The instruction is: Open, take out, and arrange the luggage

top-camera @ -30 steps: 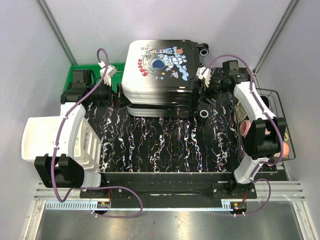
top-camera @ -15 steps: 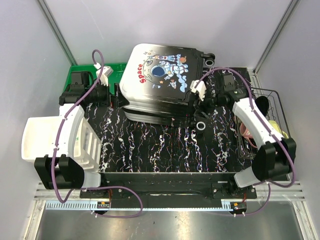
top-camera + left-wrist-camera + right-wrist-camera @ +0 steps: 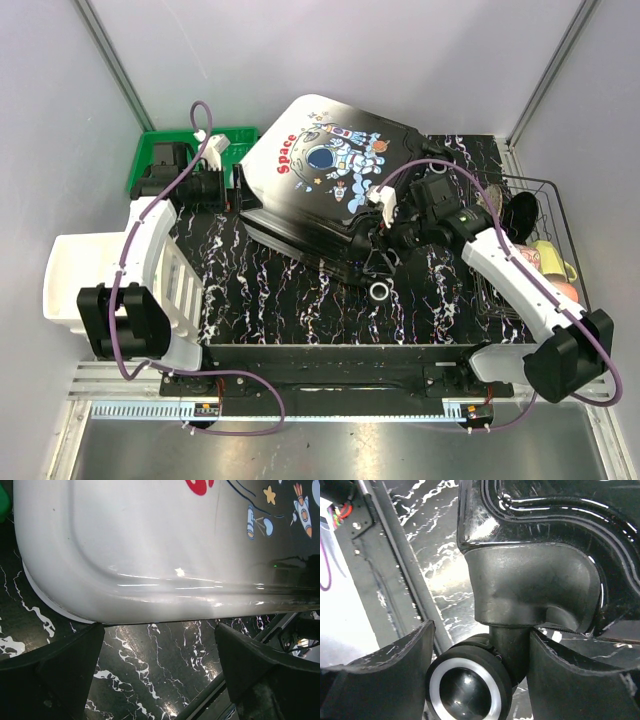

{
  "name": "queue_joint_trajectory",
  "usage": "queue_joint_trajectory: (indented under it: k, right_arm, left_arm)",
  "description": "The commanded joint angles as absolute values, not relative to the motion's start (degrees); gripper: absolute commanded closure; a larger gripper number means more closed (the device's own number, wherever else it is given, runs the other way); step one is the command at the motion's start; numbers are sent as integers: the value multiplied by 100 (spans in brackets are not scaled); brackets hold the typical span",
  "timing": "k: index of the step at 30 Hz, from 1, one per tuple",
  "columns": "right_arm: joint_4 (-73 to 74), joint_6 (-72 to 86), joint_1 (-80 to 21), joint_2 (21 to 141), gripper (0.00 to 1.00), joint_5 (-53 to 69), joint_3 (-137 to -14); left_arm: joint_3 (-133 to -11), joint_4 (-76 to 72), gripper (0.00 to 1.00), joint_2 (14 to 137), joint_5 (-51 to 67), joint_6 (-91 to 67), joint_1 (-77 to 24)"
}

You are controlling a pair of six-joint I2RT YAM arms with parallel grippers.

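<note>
**Right gripper** point(image 3: 481, 630): clenched on the luggage's caster. One finger point(image 3: 390, 670) lies against the tyre of the white-ringed wheel point(image 3: 470, 690). The other finger point(image 3: 580, 680) lies against the wheel's stem. The black moulded wheel housing sits directly above the fingertips.

**Left gripper** point(image 3: 160, 630): released, jaws spread wide with only bare tabletop between them. The rounded white corner of the luggage point(image 3: 150, 545) sits just beyond the fingertips. Whether it touches them cannot be told.

**Luggage** point(image 3: 320, 170): hard-shell suitcase lying flat at the far middle of the table, turned on a diagonal.
- The printed shell faces up, showing the astronaut and the red "Space" lettering, and grades from white at the left to black at the right.
- The upper shell rests on the lower one.
- One wheel point(image 3: 380, 291) projects from the near corner, beside the right arm's wrist.

**Table** point(image 3: 280, 290): black surface with white marbling.

**Green bin** point(image 3: 160, 160): far left, behind the left arm, just beside the luggage's white corner.

**White drawer unit** point(image 3: 75, 270): at the left edge.

**Wire basket** point(image 3: 540, 195): at the right edge, holding a pale yellow cup point(image 3: 555, 262) and other small items too hidden to name.
</note>
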State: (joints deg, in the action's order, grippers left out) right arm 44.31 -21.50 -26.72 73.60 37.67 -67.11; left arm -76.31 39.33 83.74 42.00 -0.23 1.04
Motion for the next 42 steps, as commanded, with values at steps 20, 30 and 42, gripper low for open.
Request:
queue_joint_trajectory:
  k: [20, 30, 42]
  right_arm:
    - [3201, -1503, -256, 5351, 11, 4131, -5459]
    - [1067, -2163, -35, 6582, 30, 4956, -4352]
    - [-545, -2293, -430, 7655, 35, 4931, -4069]
  left_arm:
    - [-8358, 4507, 1, 7304, 4711, 1765, -746]
    - [-8544, 5124, 1, 7436, 4272, 3102, -1959]
    - [-8367, 5115, 1, 7409, 4184, 3664, -2407]
